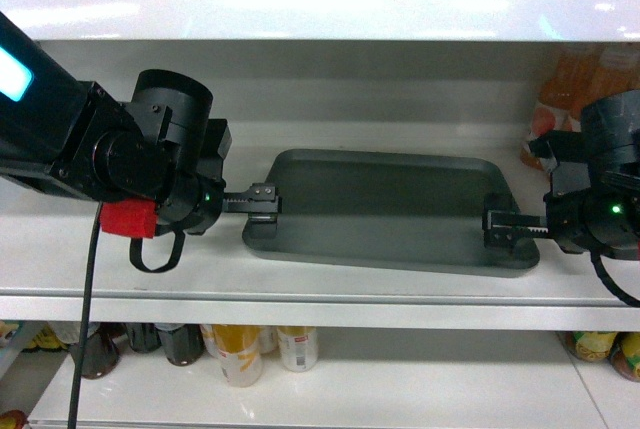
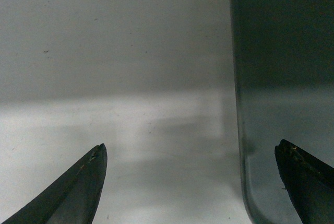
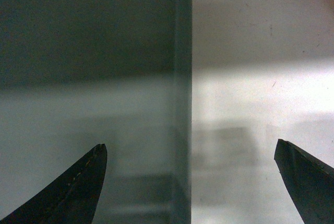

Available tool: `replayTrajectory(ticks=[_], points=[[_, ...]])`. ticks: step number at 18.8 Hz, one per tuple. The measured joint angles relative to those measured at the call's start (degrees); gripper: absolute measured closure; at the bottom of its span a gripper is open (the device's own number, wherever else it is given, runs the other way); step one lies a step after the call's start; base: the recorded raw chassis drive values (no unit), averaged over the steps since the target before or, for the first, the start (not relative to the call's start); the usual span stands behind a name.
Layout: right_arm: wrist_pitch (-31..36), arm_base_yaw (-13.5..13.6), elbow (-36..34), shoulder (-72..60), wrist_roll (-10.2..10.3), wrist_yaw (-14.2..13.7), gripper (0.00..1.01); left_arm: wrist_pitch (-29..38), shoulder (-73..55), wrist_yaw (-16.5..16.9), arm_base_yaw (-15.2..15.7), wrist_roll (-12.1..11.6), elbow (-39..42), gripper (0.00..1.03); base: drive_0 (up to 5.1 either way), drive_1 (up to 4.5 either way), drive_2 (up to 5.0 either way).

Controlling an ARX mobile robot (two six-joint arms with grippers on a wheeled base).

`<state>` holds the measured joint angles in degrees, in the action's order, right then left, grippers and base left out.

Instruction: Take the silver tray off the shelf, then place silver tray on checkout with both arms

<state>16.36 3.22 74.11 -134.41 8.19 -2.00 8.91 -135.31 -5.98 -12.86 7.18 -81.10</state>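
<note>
The silver tray (image 1: 385, 204) lies flat on the white shelf (image 1: 300, 289), long side facing me. My left gripper (image 1: 262, 199) is at the tray's left short edge and my right gripper (image 1: 497, 224) at its right short edge. In the left wrist view the left gripper (image 2: 190, 148) is open across the tray (image 2: 284, 78) rim, one finger (image 2: 305, 182) over the tray and the other over the shelf board (image 2: 115, 130). The right gripper (image 3: 190, 148) is open astride the tray (image 3: 88, 51) rim in the same way. The checkout is out of view.
The upper shelf board (image 1: 300, 9) hangs close above the arms. Orange drink bottles (image 1: 565, 89) stand at the back right, next to the right arm. Bottles and cans (image 1: 240, 349) fill the lower shelf.
</note>
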Motion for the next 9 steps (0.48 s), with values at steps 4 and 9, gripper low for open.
replayTrajectory(ticks=[4,9], points=[[-1.4,-0.33,2.4,-1.55,0.46,0.02,0.03,-1.03,-0.9,-0.02,-0.15,-0.04,-2.05,0.05,0.0,0.0,0.0],[-6.49,-0.68,9.29,-4.87,2.82,0.0,0.03,-4.26,-3.96,-0.2,-0.98,-0.11,-6.49,0.05,0.0,0.0,0.0]])
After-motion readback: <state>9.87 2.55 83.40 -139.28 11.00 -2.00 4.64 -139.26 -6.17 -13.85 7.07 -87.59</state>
